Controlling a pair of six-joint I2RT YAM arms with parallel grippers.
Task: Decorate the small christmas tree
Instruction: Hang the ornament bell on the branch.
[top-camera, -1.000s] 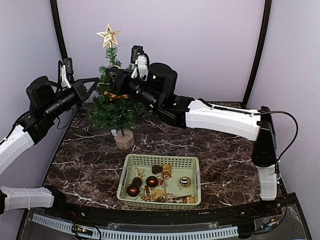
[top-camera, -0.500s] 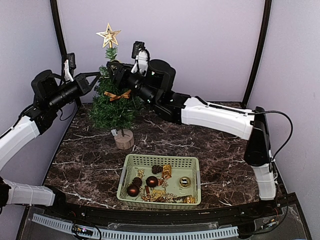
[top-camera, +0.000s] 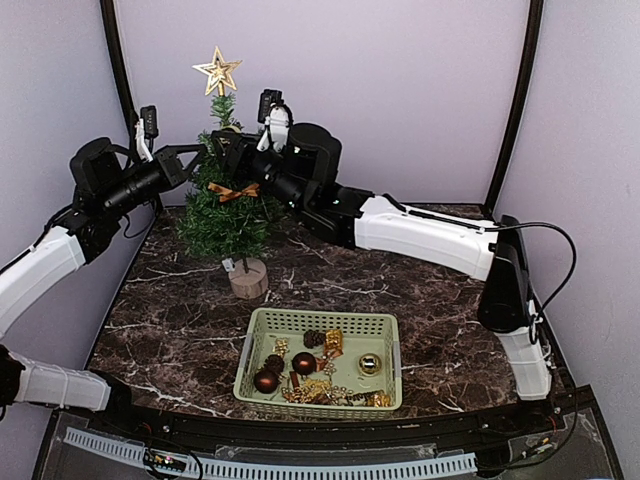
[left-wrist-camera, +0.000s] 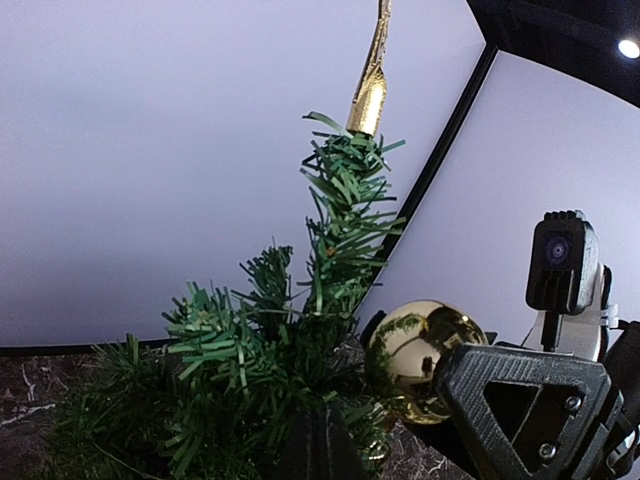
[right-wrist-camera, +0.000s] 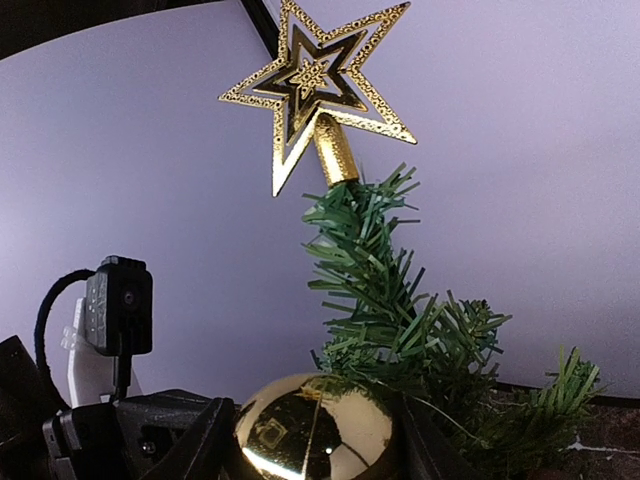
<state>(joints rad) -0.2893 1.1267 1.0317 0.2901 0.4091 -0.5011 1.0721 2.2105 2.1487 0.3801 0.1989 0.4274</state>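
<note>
The small christmas tree (top-camera: 224, 205) stands at the back left on a wooden stump base (top-camera: 248, 279), with a gold star (top-camera: 217, 72) on its tip and a brown bow (top-camera: 233, 190) on a branch. My right gripper (right-wrist-camera: 315, 425) is shut on a shiny gold ball (right-wrist-camera: 315, 432), held against the upper branches just below the star (right-wrist-camera: 315, 85). The left wrist view shows the same ball (left-wrist-camera: 425, 355) beside the tree's top (left-wrist-camera: 345, 215). My left gripper (left-wrist-camera: 315, 445) is shut, its tip buried in the needles. Whether it pinches a branch is hidden. Both grippers meet at the treetop, the left gripper (top-camera: 198, 155) from the left and the right gripper (top-camera: 228, 147) from the right.
A pale green basket (top-camera: 320, 316) sits at the front centre of the marble table. It holds dark red balls (top-camera: 267, 380), a gold ball (top-camera: 370, 364), a pine cone (top-camera: 314, 338), a gold gift box (top-camera: 333, 343) and a gold chain (top-camera: 320, 392). Purple walls enclose the back and sides.
Both arms have risen and closed in on the treetop. The left gripper moved up and right into the needles. The right gripper carried the gold ball higher and a little left.
</note>
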